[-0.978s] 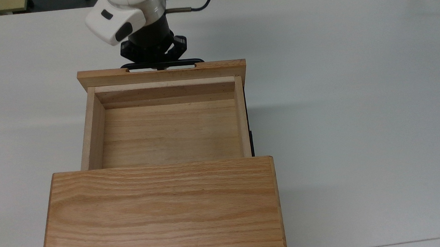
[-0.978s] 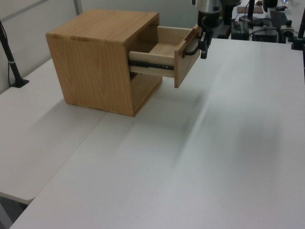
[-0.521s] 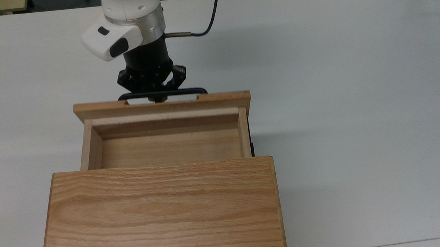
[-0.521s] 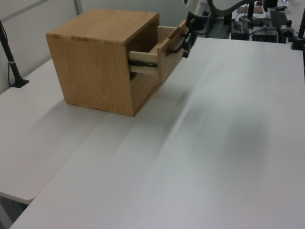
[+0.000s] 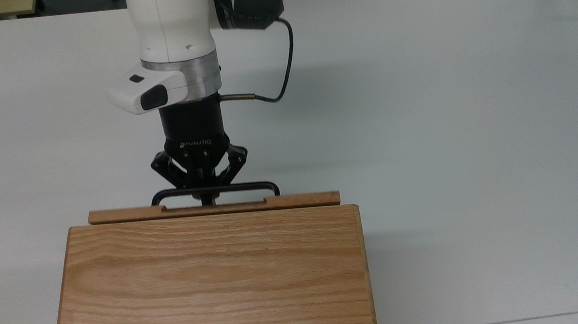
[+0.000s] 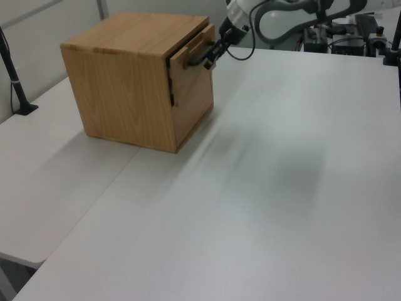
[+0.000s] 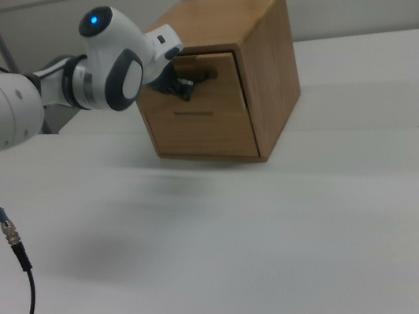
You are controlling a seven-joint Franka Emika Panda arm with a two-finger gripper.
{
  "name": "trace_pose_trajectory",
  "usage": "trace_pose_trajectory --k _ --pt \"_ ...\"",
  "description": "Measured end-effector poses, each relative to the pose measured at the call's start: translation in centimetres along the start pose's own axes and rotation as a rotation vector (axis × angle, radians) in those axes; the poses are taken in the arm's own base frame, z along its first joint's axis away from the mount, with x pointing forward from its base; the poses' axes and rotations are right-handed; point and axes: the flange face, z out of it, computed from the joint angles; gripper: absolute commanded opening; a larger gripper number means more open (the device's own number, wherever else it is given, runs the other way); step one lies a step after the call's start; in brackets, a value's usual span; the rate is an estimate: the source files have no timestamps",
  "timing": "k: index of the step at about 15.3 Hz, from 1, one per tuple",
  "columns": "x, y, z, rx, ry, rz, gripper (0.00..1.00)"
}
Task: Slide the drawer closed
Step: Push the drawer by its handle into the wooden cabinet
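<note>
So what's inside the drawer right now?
Can't tell: the drawer is almost fully in, so the cabinet top covers its inside. The claw is at the handle.

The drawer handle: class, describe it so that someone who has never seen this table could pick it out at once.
On the white table stands one oak-grained cabinet. At its upper front sits the drawer, its front panel standing just proud of the cabinet body. The handle is the thin black metal bar across that panel, the only dark part on the pale wood, with the gripper at its middle.
</note>
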Motion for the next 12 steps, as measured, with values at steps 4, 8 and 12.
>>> trace_pose_trajectory --k 4,8,12 --pt "0.30 -0.26 0.59 0.003 0.086 0.012 0.00" --pt "0.30 -0.27 0.59 0.004 0.086 0.013 0.00" --pt "0.13 -0.30 0.29 0.003 0.070 0.012 0.00"
